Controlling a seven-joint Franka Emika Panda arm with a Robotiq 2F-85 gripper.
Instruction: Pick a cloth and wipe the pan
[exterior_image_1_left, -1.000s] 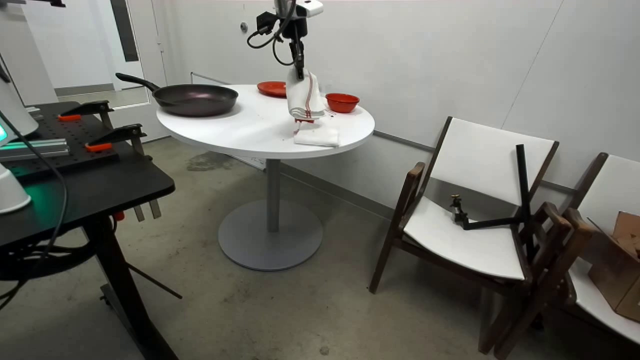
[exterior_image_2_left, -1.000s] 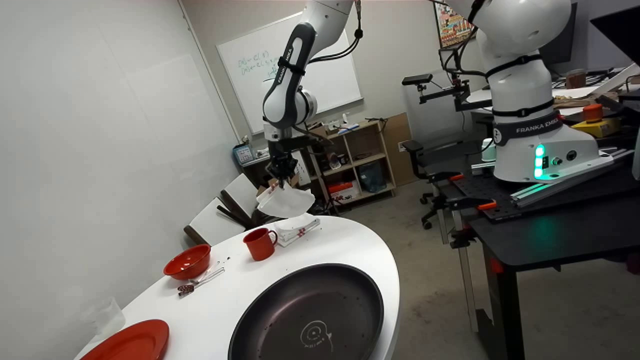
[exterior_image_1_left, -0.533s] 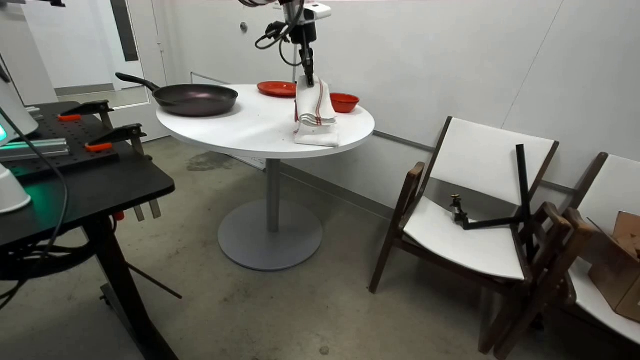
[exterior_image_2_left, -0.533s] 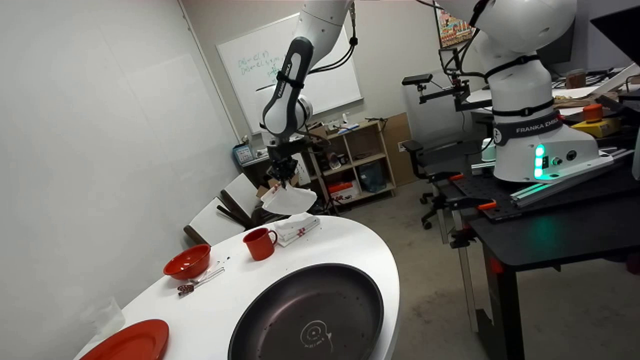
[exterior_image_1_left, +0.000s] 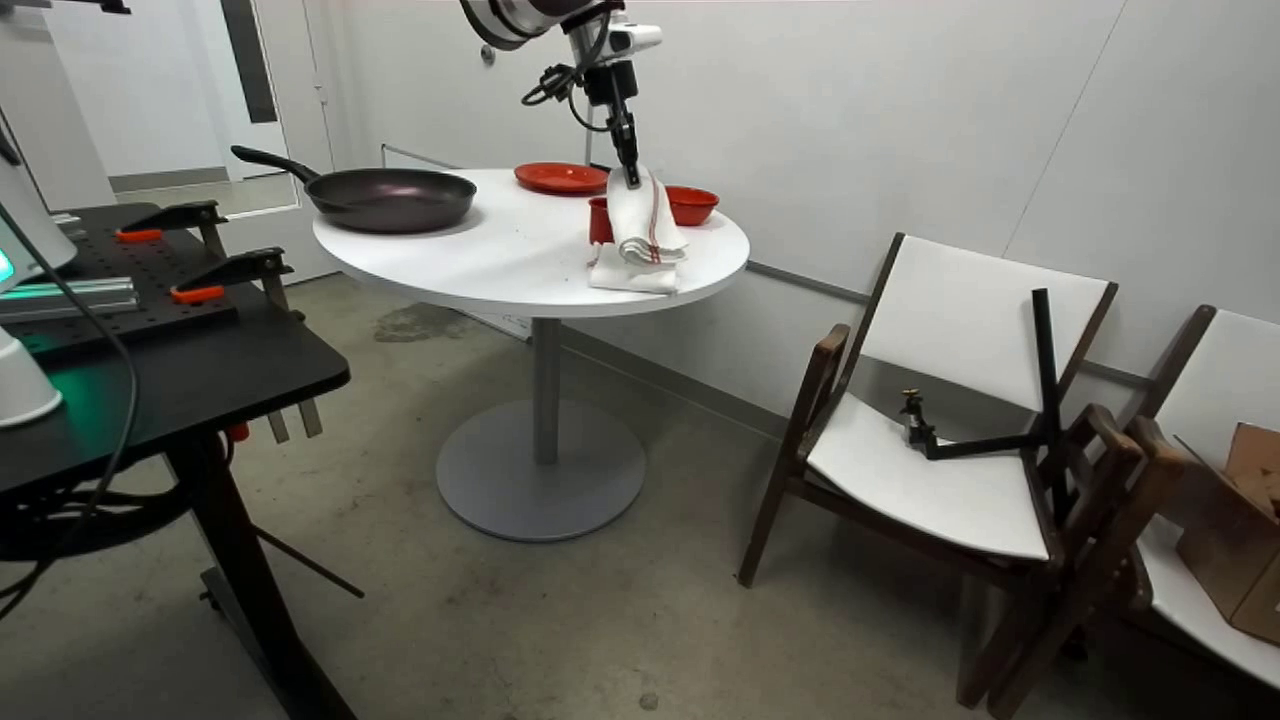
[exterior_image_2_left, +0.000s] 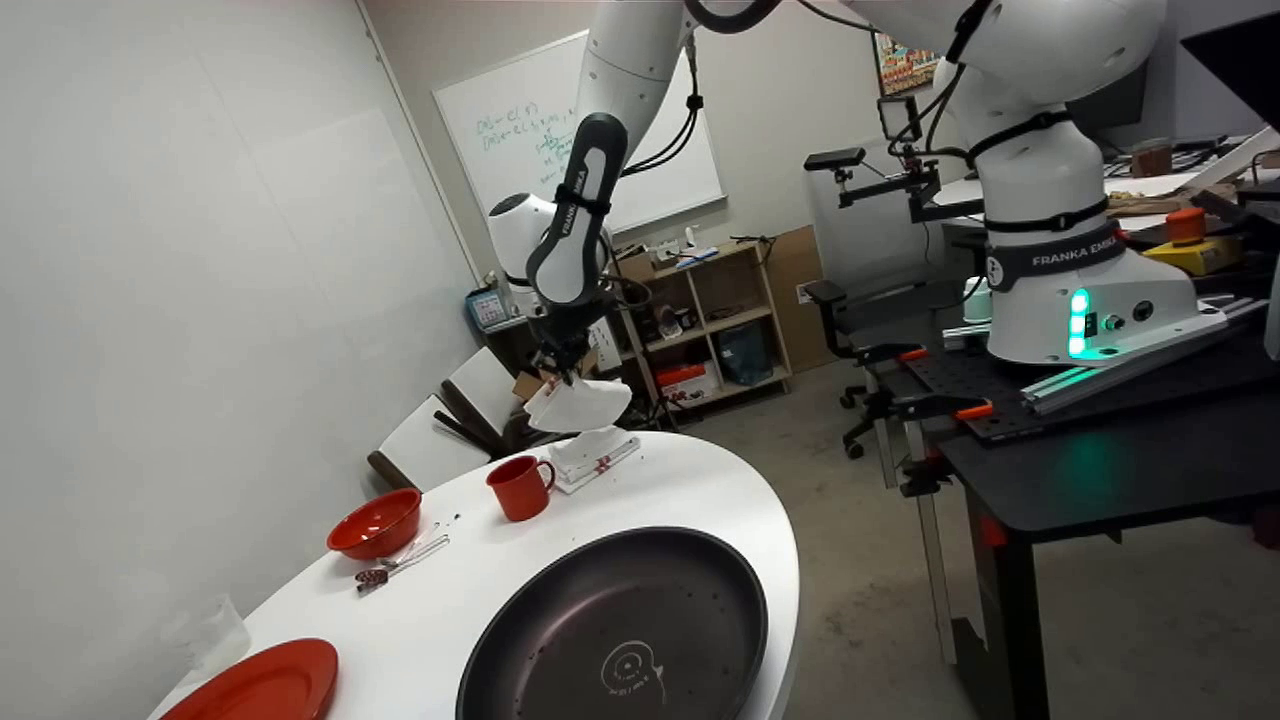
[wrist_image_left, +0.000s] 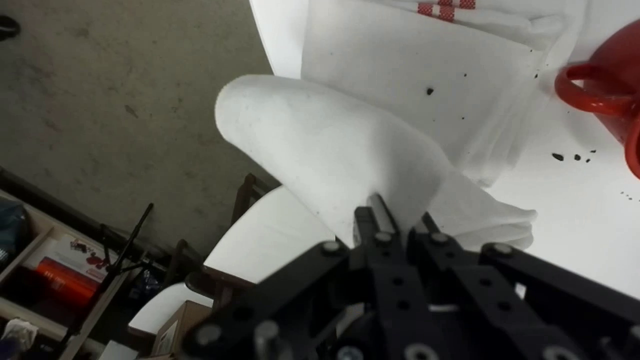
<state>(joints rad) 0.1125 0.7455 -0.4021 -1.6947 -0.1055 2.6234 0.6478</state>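
Pinching the cloth (exterior_image_1_left: 652, 220), your claw (exterior_image_1_left: 631, 176) hangs over a second, folded cloth (exterior_image_1_left: 632, 278) near the mug (exterior_image_2_left: 517, 490); whether the two touch is unclear. If wiping comes next, raise your cloth clear of that mug, then press it flat into the pan (exterior_image_2_left: 620, 620), well apart across the worktop (exterior_image_1_left: 500, 262). Your arm (exterior_image_2_left: 620, 90) stretches far out, claw tilted, pointing down.

Matt cloth (wrist_image_left: 320, 135), smooth pan (exterior_image_2_left: 610, 600) with a dull sheen, glossy mug (exterior_image_2_left: 516, 490), glossy bowl (exterior_image_2_left: 376, 538), smooth desk (exterior_image_1_left: 500, 262), wooden chair armrest (exterior_image_1_left: 825, 364)
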